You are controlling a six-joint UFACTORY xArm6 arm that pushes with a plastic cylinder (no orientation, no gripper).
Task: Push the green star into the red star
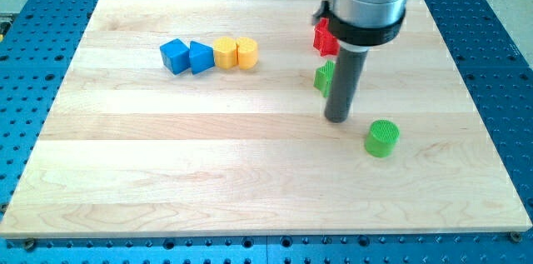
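The green star (322, 77) lies right of the board's middle, mostly hidden behind my rod; only its left part shows. The red star (323, 38) lies just above it toward the view's top, partly hidden by the arm's body, with a small gap between the two. My tip (337, 119) rests on the board just below and slightly right of the green star, close to it.
A green cylinder (382, 138) stands to the lower right of my tip. A row at the upper left holds a blue cube (174, 55), a blue block (201, 57), a yellow block (225, 52) and a yellow cylinder (246, 52). The wooden board (166, 181) lies on a blue perforated table.
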